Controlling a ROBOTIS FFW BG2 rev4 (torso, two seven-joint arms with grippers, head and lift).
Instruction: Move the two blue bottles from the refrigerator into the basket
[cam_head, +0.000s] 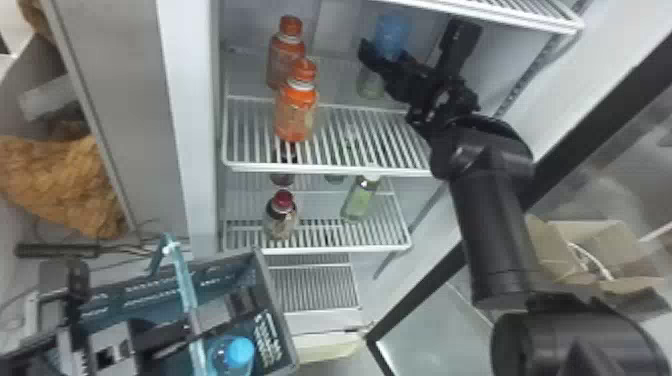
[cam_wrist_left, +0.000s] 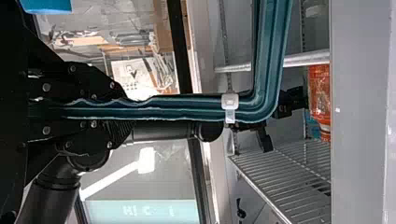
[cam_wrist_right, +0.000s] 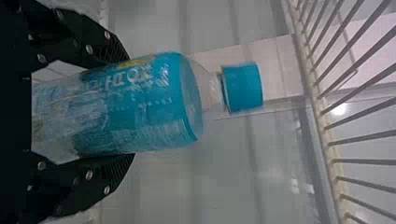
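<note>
"What's on the upper wire shelf (cam_head: 327, 168)?"

"An orange bottle (cam_head: 297, 114) near the front, and a second orange bottle (cam_head: 284, 57) behind it."

"And the lower shelf (cam_head: 345, 248)?"

"A red-capped bottle (cam_head: 281, 220) to the left, a green bottle (cam_head: 358, 204) to the right. Farther back, partly hidden, there's a dark bottle (cam_head: 282, 178)."

Unreadable lettering (cam_wrist_right: 135, 79) on blue bottle (cam_wrist_right: 154, 123) and basket (cam_head: 276, 304)
</note>
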